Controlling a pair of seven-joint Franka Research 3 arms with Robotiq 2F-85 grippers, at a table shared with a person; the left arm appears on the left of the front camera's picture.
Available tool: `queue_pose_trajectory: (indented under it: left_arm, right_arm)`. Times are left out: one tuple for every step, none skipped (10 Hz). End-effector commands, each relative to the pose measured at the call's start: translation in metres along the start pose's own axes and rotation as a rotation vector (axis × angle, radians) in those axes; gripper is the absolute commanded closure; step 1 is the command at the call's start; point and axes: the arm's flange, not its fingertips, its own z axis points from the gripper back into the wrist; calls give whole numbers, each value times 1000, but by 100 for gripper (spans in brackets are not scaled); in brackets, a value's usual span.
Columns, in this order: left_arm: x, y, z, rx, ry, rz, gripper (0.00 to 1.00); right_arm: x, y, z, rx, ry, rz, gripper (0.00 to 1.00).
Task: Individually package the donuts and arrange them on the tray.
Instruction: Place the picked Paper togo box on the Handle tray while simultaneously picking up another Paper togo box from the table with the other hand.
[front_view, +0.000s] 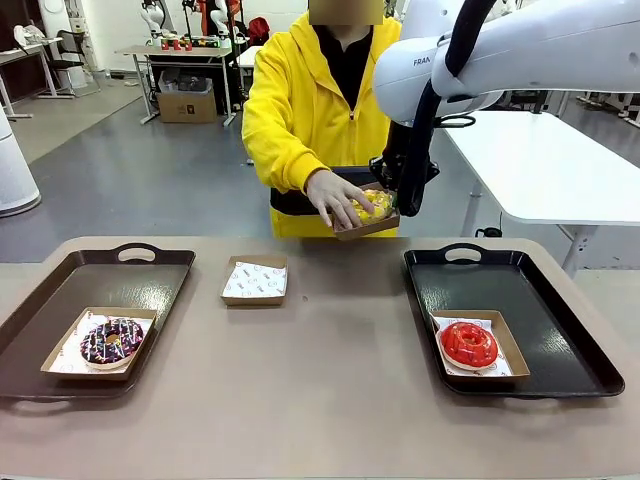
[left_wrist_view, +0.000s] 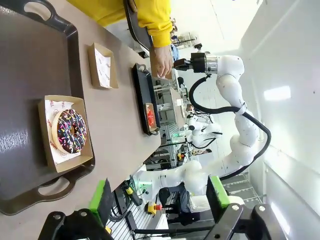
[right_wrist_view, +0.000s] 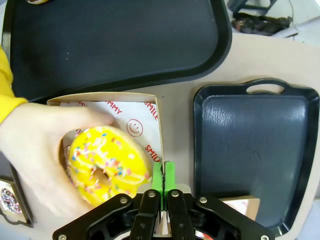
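Note:
My right gripper (front_view: 398, 200) (right_wrist_view: 163, 175) is shut on the wall of a cardboard box (right_wrist_view: 135, 112), holding it in the air beyond the table's far edge. A person's hand (front_view: 338, 195) (right_wrist_view: 35, 145) sets the yellow sprinkled donut (front_view: 376, 205) (right_wrist_view: 107, 165) into that box. The red donut (front_view: 468, 344) (left_wrist_view: 150, 116) lies boxed on the right tray (front_view: 560, 330). On the left tray (front_view: 60, 290) the chocolate donut with coloured sprinkles (front_view: 111, 341) (left_wrist_view: 71, 131) rests in its box. My left gripper (left_wrist_view: 160, 197) is held open and tilted sideways, off to the side of the left tray, nothing between its pads.
An empty lined box (front_view: 254, 279) (left_wrist_view: 102, 66) stands on the bare table between the trays. A third black tray (right_wrist_view: 115, 40) is at the person's side, by their waist. The right tray's (right_wrist_view: 255, 145) far half is bare.

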Motion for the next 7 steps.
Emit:
queue_pose_trajectory:
  left_arm:
    - [-4, -1, 1, -9, -1, -25, 1]
    - [-4, -1, 1, -9, -1, -25, 1]
    - [-4, -1, 1, -9, -1, -25, 1]
    - [-4, -1, 1, -9, -1, -25, 1]
    - [-4, -1, 1, -9, -1, -25, 1]
    - [-4, -1, 1, -9, -1, -25, 1]
    - [-4, -1, 1, -9, -1, -25, 1]
  right_arm:
    - [-1, -1, 2, 0, -4, -2, 100]
    - [-1, -1, 2, 0, -4, -2, 100]
    - [-1, -1, 2, 0, -4, -2, 100]
    - [-1, -1, 2, 0, -4, -2, 100]
    - [-1, -1, 2, 0, -4, -2, 100]
    - [-1, -1, 2, 0, -4, -2, 100]
    - [-1, -1, 2, 0, -4, -2, 100]
